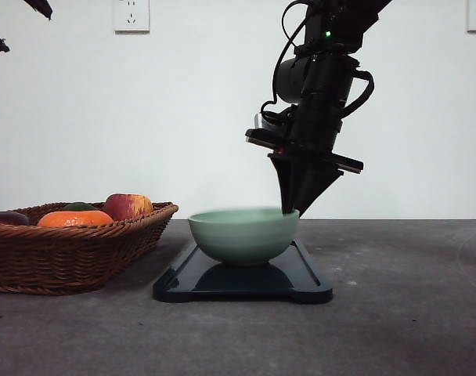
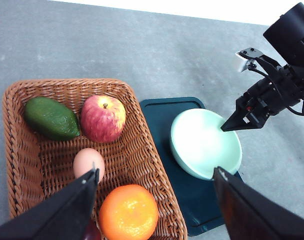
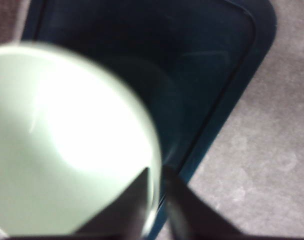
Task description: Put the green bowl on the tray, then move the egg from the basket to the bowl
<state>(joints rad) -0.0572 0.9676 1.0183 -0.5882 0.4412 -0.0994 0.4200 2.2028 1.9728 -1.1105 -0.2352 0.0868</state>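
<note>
I see the green bowl (image 1: 243,235) sitting upright on the tray (image 1: 301,280), toward the tray's far end, with dark tray surface left bare in front of it. My right end effector (image 1: 291,210) points down at the bowl's rim on the side away from the basket (image 1: 66,254); in its own wrist view one finger (image 3: 129,205) lies inside the rim and the other outside, close together with the bowl wall between them, so it is pinching the bowl's edge. The tray lies flat on the grey tabletop (image 1: 402,313), just beside the basket but apart from it.

In the basket the egg (image 2: 87,162) rests near the middle, just beside the apple (image 2: 103,118) and close to the orange (image 2: 128,212). An avocado (image 2: 52,118) lies next to the apple, on the side away from the tray.

My left end effector (image 2: 157,182) hangs above the basket and tray with its fingers spread wide, one over the egg's side of the basket and the other over the bowl's near edge, gripping nothing.
</note>
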